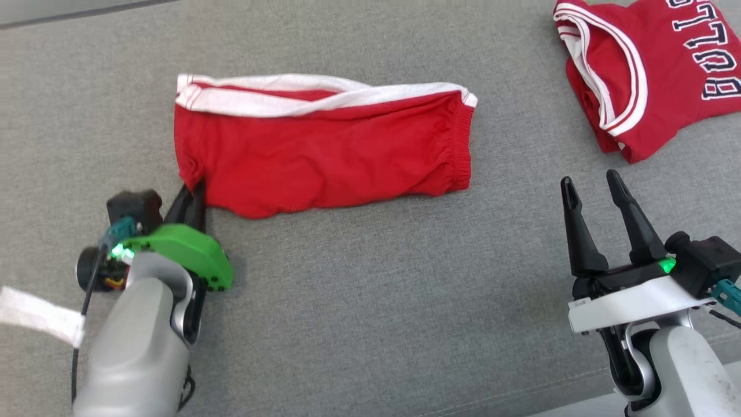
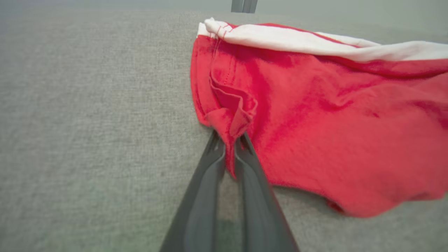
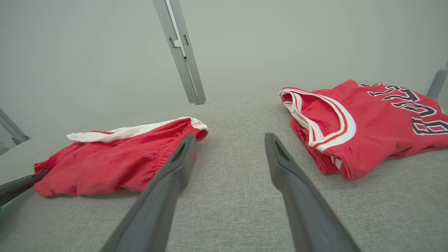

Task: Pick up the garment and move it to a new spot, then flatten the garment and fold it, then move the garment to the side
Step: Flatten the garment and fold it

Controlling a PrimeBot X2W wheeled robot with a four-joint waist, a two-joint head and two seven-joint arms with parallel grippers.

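The garment (image 1: 324,156) is a pair of red shorts with white stripes, folded in half and lying flat across the grey surface; it also shows as the garment (image 2: 315,115) and the garment (image 3: 115,161). My left gripper (image 1: 194,191) is shut on the garment's near left corner, and in the left wrist view a red fold of cloth is pinched between the left gripper (image 2: 229,140) tips. My right gripper (image 1: 590,185) stands open to the right of the shorts, apart from them, fingers (image 3: 182,154) spread over bare surface.
A folded red jersey (image 1: 648,75) with white trim and dark lettering lies at the far right, seen also as the jersey (image 3: 367,122). The grey fabric surface (image 1: 370,301) stretches all around. Metal frame posts (image 3: 180,52) stand behind the far edge.
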